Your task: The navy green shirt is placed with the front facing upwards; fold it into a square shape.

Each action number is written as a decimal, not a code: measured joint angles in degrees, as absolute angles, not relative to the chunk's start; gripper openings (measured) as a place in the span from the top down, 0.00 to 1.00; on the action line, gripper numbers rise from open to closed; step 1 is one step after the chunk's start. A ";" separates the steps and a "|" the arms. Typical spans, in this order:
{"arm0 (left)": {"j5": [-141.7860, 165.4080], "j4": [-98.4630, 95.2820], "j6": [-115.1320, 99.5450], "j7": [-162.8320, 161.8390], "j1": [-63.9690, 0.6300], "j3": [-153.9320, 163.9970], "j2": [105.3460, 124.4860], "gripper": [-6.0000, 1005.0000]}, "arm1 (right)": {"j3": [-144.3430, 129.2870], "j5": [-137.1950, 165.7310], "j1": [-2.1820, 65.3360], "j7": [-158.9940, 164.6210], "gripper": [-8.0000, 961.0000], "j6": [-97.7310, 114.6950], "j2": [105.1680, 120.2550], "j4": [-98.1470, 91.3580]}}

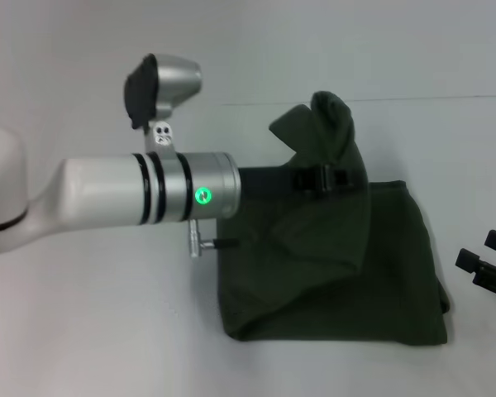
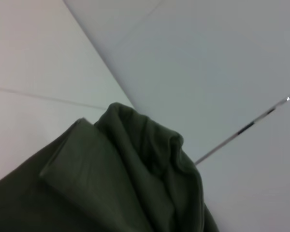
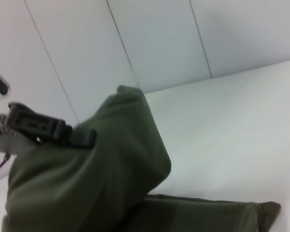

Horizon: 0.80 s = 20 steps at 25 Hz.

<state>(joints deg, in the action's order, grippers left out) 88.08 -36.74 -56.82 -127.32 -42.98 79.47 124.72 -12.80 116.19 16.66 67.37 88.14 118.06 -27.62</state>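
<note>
Here the left gripper point(image 1: 324, 179) reaches in from nine o'clock across the middle of the head view, its silver forearm with a green light ending in black fingers that are pinched together on a raised fold of the navy green shirt point(image 1: 347, 273). The cloth held there stands up in a peak toward twelve o'clock, above the fingers, and drapes down over them toward five o'clock. The rest of the shirt lies on the white table point(image 1: 83, 331) as a roughly rectangular dark olive bundle, filling the area from the centre out to four and five o'clock, its lower edge fairly straight and its right corner slightly bunched. No lettering shows on the upper surface.

In the left wrist view only the lifted cloth shows, a creased hump of green fabric point(image 2: 145, 164) against the pale wall; the arm's own fingers are out of sight there.

The right wrist view looks across at the same raised fold point(image 3: 111, 164), with a black fingertip point(image 3: 36, 126) of the left gripper pressed against its side and the flat part of the garment lying beyond on the table.

The right gripper point(image 1: 486, 266) sits at three o'clock at the edge of the head view, just off the shirt's right side, touching nothing; its black fingers stand apart.
</note>
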 joint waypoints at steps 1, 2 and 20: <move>87.40 -36.01 -56.41 -126.98 -43.33 80.26 124.72 0.89 | -12.73 116.19 16.59 67.38 0.11 88.23 118.08 -27.74; 86.65 -35.15 -55.98 -126.70 -43.81 81.29 124.72 0.89 | -12.73 116.19 16.56 67.38 0.11 88.29 118.10 -27.83; 78.18 -33.26 -58.02 -118.33 -40.75 75.65 123.84 0.36 | -11.21 116.29 18.20 70.12 0.16 90.32 118.13 -30.78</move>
